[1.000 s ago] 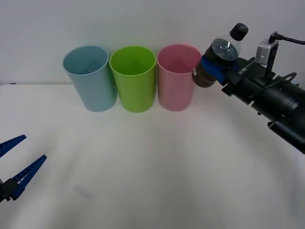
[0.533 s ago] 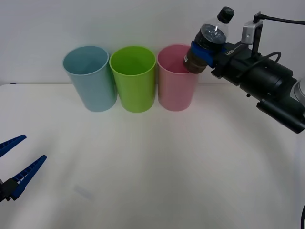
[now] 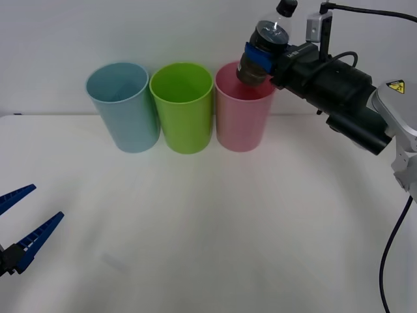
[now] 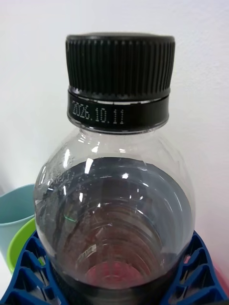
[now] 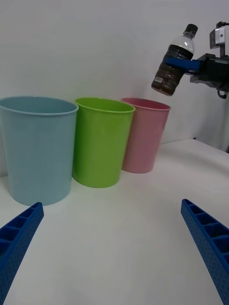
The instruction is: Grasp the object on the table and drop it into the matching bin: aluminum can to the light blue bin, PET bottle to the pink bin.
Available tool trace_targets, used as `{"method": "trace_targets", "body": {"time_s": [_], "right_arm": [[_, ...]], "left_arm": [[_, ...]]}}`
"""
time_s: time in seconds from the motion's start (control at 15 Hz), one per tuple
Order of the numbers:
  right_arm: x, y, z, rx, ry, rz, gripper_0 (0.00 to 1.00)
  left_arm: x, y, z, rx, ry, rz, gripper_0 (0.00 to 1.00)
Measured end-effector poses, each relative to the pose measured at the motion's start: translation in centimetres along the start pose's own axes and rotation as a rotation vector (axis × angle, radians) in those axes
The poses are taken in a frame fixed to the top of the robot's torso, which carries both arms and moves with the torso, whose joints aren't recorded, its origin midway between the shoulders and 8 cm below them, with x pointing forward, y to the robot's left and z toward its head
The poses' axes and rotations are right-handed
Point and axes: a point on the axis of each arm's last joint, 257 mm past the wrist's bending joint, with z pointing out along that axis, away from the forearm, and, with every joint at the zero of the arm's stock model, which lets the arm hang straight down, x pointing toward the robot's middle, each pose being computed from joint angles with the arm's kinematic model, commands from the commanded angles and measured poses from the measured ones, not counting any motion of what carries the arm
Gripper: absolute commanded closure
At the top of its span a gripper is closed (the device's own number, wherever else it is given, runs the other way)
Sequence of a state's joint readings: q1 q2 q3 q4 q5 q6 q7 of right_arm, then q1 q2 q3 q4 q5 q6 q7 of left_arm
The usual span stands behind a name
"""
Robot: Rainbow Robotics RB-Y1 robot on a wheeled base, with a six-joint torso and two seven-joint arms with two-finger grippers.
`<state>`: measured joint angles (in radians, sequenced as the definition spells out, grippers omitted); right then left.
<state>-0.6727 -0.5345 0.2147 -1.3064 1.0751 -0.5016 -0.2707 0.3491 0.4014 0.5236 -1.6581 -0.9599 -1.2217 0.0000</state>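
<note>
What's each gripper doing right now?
Left gripper: open, low over the table.
Right gripper: shut on the bottle above the pink bin.

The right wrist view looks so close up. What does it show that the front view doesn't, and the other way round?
Only the right wrist view shows the date 2026.10.11 printed under the PET bottle's black cap, and the ribbed blue fingers hugging its sides.

Only the front view shows the whole scene: the white table, the right gripper holding the bottle tilted above the pink bin, and the left gripper open, low at the table's near left.

Both show the bottle's dark brown contents, plus the light blue bin and green bin.
</note>
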Motion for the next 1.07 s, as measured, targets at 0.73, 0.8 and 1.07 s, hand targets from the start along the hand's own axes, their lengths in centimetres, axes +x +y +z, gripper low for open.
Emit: {"method": "trace_targets", "body": {"time_s": [0.73, 0.8, 1.07], "right_arm": [[0.9, -1.6, 3.6, 0.054, 0.023, 0.000, 1.00], [0.9, -1.6, 3.6, 0.055, 0.025, -0.004, 1.00], [0.9, -1.6, 3.6, 0.057, 0.026, -0.008, 1.00]], "left_arm": [[0.0, 0.0, 0.0, 0.000, 0.000, 0.000, 0.00], [0.0, 0.0, 0.0, 0.000, 0.000, 0.000, 0.00], [0.0, 0.0, 0.0, 0.000, 0.000, 0.000, 0.00]]}}
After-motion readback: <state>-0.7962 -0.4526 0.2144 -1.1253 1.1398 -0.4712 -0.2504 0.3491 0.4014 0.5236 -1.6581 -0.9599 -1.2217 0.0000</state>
